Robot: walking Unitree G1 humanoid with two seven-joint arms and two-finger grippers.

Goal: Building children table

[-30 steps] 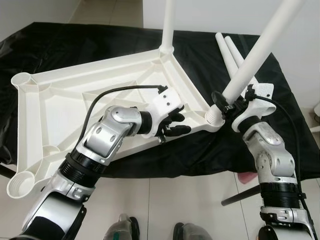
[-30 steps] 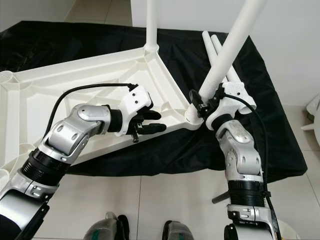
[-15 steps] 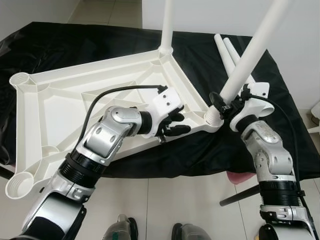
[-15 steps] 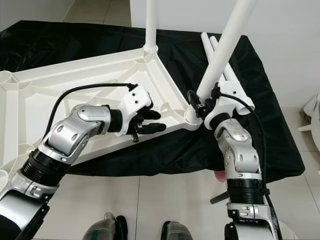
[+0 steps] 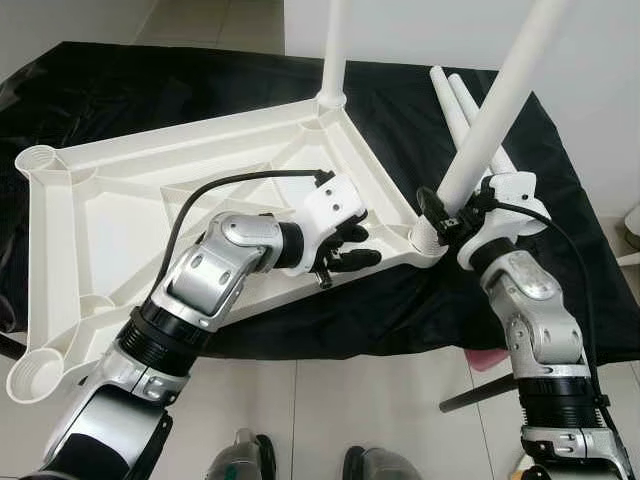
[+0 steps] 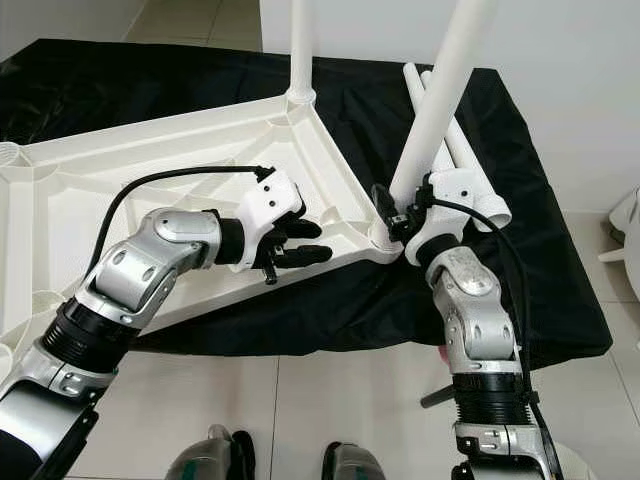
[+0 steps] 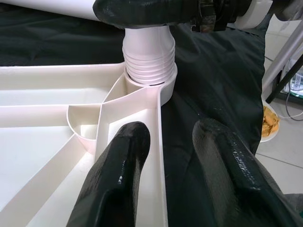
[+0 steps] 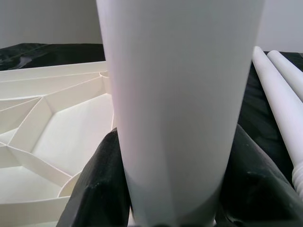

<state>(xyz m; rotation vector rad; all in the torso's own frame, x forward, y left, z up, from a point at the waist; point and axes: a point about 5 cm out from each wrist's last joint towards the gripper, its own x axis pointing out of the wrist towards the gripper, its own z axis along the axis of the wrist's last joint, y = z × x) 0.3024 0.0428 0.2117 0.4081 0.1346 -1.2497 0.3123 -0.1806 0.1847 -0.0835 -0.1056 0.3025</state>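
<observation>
Two white legs stand out from the upturned white tabletop [image 5: 150, 215], which lies on a counter covered with black cloth [image 5: 500, 120]. One upright leg [image 5: 334, 50] sits in the far corner socket. The tilted leg [image 5: 490, 110] meets the near right corner socket [image 5: 428, 235], and the right gripper [image 5: 452, 218] has its jaws closed around this leg just above the socket. The right wrist view shows the black fingers [image 8: 102, 189] pressing both sides of the leg. The left gripper [image 5: 350, 250] is at the tabletop's near rim. The left wrist view shows its jaws apart, one finger [image 7: 118, 184] each side of the rim, and the leg's ribbed end [image 7: 149, 59] in the socket. Two spare legs [image 5: 462, 110] lie on the cloth.
</observation>
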